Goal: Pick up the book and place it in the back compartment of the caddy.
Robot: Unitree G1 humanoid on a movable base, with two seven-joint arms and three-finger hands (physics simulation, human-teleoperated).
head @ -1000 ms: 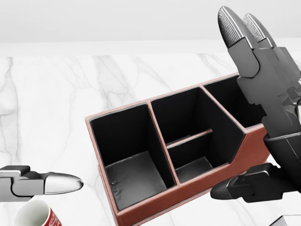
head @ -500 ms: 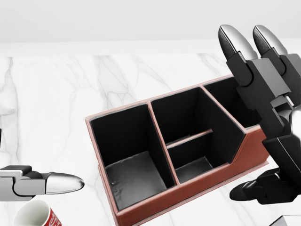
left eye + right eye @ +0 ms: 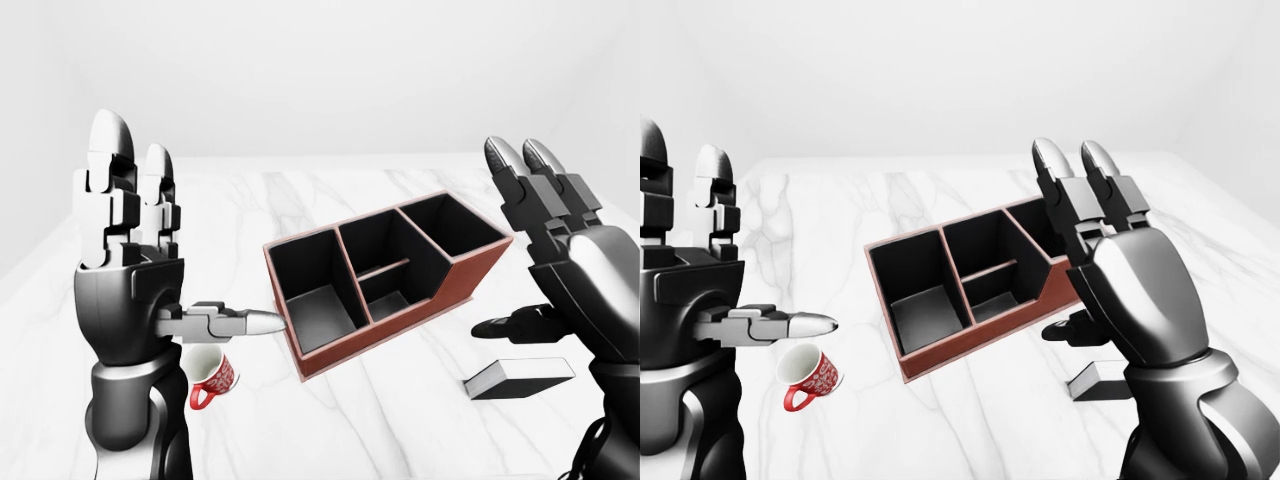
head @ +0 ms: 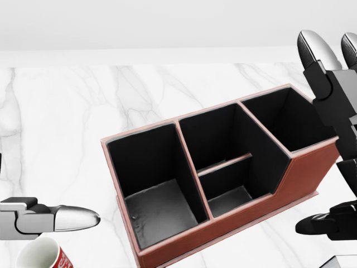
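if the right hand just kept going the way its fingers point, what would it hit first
Probably nothing: the right hand is open with its fingers pointing up and away over the marble table, above the book and beside the caddy. Depth is unclear.

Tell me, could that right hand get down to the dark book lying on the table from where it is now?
Probably yes. The right hand hovers open almost directly above the book, which lies flat on the marble table, apart from the caddy. Nothing sits between the hand and the book.
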